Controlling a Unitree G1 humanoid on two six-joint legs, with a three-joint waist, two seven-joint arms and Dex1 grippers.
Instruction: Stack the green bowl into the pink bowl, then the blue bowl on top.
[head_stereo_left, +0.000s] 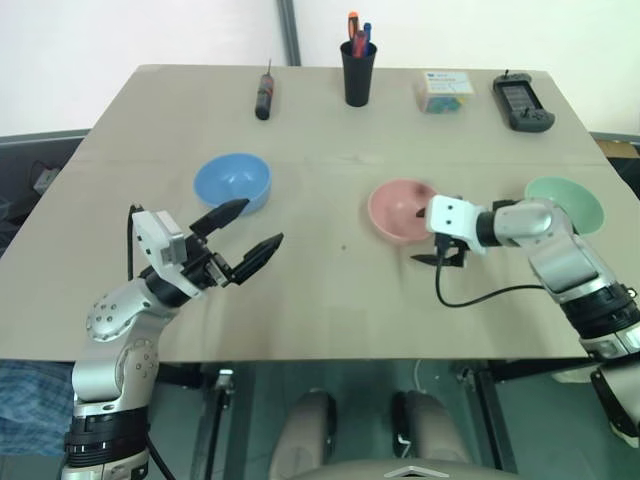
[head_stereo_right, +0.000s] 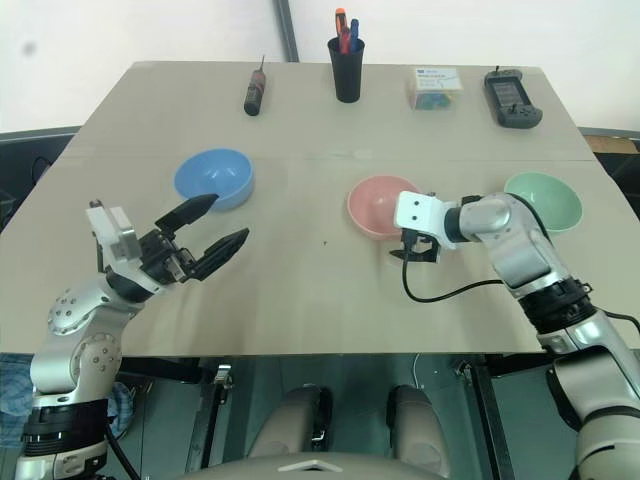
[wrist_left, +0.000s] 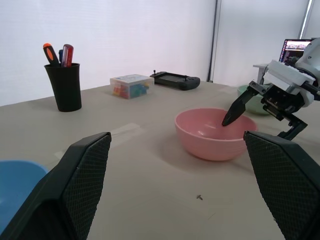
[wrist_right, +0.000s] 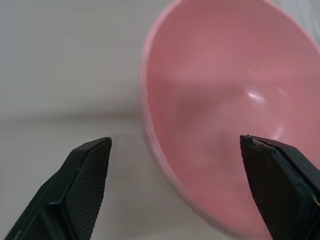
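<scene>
The pink bowl's (wrist_right: 235, 115) rim is straddled by the open right gripper (wrist_right: 175, 150); a gentle squeeze is needed. The left gripper (head_stereo_left: 240, 240) is spread, empty.

pink bowl (head_stereo_left: 400, 210), blue bowl (head_stereo_left: 232, 182), green bowl (head_stereo_left: 570, 200)

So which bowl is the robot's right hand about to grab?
The pink bowl. The right gripper has its open fingers on either side of that bowl's rim; the green bowl and blue bowl sit farther away.
</scene>
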